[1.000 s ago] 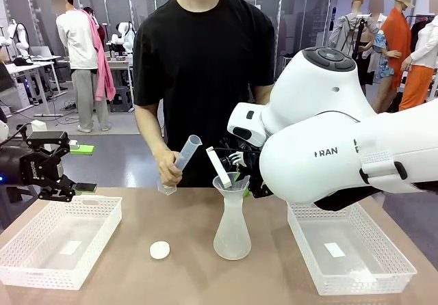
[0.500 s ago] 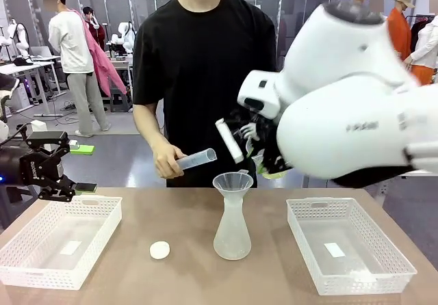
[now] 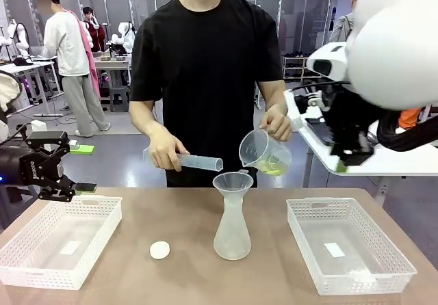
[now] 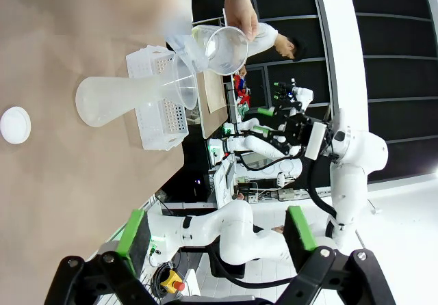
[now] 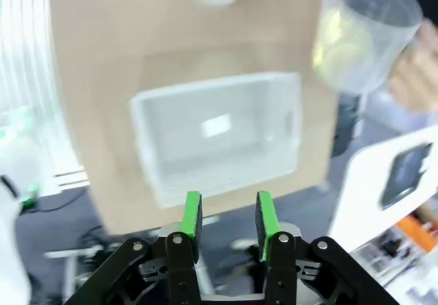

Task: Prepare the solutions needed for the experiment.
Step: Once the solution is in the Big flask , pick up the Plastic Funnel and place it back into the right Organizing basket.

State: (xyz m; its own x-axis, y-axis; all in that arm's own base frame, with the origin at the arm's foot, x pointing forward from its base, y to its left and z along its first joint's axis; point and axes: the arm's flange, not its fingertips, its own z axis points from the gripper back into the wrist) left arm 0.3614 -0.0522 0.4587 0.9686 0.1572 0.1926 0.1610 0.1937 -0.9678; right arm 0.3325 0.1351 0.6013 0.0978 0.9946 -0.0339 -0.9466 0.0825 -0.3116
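The solutions show as pale yellow liquid point(image 3: 274, 167) low in a clear beaker point(image 3: 263, 151) that the person's hand holds tilted above and right of the funnel point(image 3: 233, 180). That funnel sits in a frosted flask point(image 3: 232, 226) at the table's middle. Their other hand holds a measuring cylinder point(image 3: 200, 161) level, just left of the funnel. My right gripper point(image 3: 352, 163) hangs off to the right, apart from the beaker; in its wrist view the right gripper point(image 5: 228, 213) is open on nothing, with the beaker point(image 5: 366, 35) and liquid point(image 5: 335, 55) blurred at top right. My left gripper point(image 3: 83, 168) point(image 4: 213, 231) stands open at far left.
A white cap point(image 3: 159, 250) lies left of the flask. White baskets stand at the left point(image 3: 102, 213) and the right point(image 3: 301, 233) of the table; the right basket point(image 5: 147, 113) lies below my right gripper. In the left wrist view the flask point(image 4: 109, 100) and cap point(image 4: 15, 125) appear.
My right arm has swung up and away from the funnel to the right. The person lowered the cylinder to level and now holds the beaker of liquid beside the funnel.
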